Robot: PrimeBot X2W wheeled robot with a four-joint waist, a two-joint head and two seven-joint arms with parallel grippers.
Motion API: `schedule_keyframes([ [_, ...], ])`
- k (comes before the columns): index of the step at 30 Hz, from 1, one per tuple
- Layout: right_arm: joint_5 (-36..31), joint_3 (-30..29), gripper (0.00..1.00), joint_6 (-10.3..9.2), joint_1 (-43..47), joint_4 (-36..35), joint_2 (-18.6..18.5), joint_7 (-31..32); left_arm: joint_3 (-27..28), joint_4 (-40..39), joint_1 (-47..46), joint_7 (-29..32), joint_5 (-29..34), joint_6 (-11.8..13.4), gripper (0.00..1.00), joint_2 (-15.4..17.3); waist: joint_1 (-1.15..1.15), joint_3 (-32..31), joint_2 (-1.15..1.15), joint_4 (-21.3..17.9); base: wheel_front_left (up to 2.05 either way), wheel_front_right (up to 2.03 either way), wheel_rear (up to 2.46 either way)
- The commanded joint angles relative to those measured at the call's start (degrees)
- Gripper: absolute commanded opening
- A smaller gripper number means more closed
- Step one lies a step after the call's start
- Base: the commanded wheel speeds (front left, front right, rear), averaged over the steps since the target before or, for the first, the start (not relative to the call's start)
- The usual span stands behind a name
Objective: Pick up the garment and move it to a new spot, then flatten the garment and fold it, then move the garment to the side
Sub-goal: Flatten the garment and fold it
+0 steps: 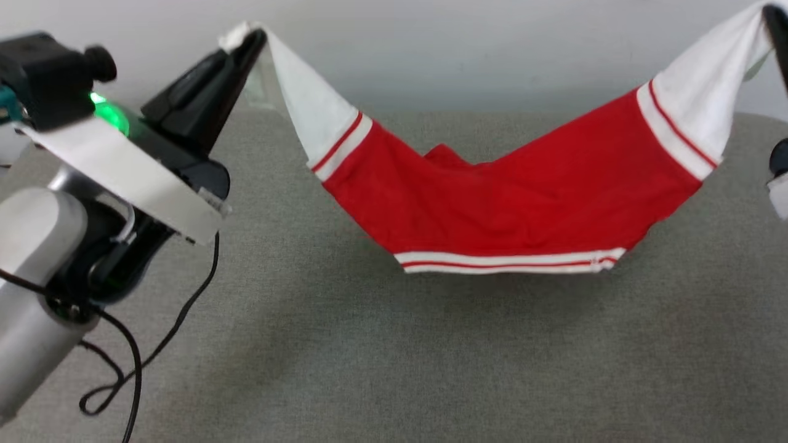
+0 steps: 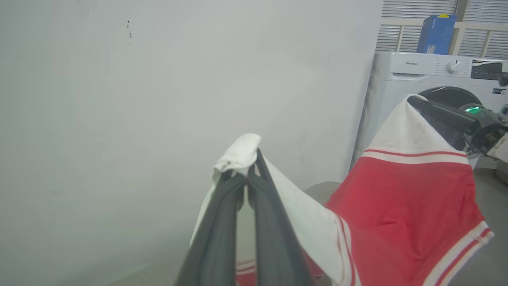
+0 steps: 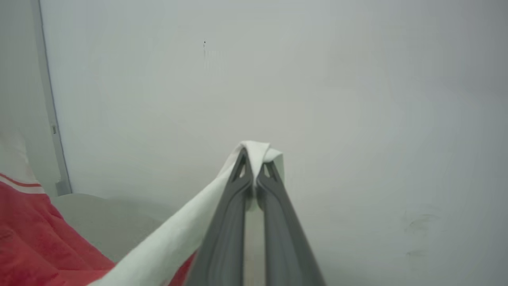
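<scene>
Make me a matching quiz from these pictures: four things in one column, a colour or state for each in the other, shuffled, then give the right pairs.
Column one:
1. garment
2. left gripper
3. box
4. table

Column two:
A. grey
B. blue
C. shut on a white sleeve
D. strung up, sagging, red in the middle

Pairs: 1-D, 2-C, 3-B, 4-A

Head looks down; both wrist cameras face the wall, sharing the garment.
</scene>
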Motion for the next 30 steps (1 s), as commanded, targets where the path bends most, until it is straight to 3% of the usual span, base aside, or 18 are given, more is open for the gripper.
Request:
schedule_keyframes([
  [1, -1.10, -0.97, 0.00, -0.04, -4.50, 0.17, 1.21, 0.23, 1.14, 0.91, -3.60, 0.30, 0.68, 0.33, 0.00, -1.59, 0.00, 3.57, 0.00, -0.15, 0.00, 0.00, 0.00],
  [10, -4.00, -2.63, 0.00, -0.04, -25.06, 7.06, 2.68, 0.62, 4.83, 7.63, -20.01, 1.99, 3.17, 2.27, 0.00, -8.37, 0.00, 15.54, 0.00, 0.19, 0.00, 0.00, 0.00],
  [20, -10.66, -1.81, 0.00, -0.04, -51.24, 21.11, 3.78, -3.58, 6.40, 22.07, -43.46, 3.25, 8.54, -1.20, 0.00, -15.78, 0.00, 25.83, 0.00, 0.31, 0.00, 0.00, 0.00],
  [30, -14.97, 1.44, 0.00, -0.04, -67.23, 34.27, 4.61, -10.26, 7.75, 35.76, -55.97, 0.94, 10.38, -5.15, 0.00, -19.05, 0.00, 28.94, 0.00, 0.73, 0.00, 0.00, 0.00],
])
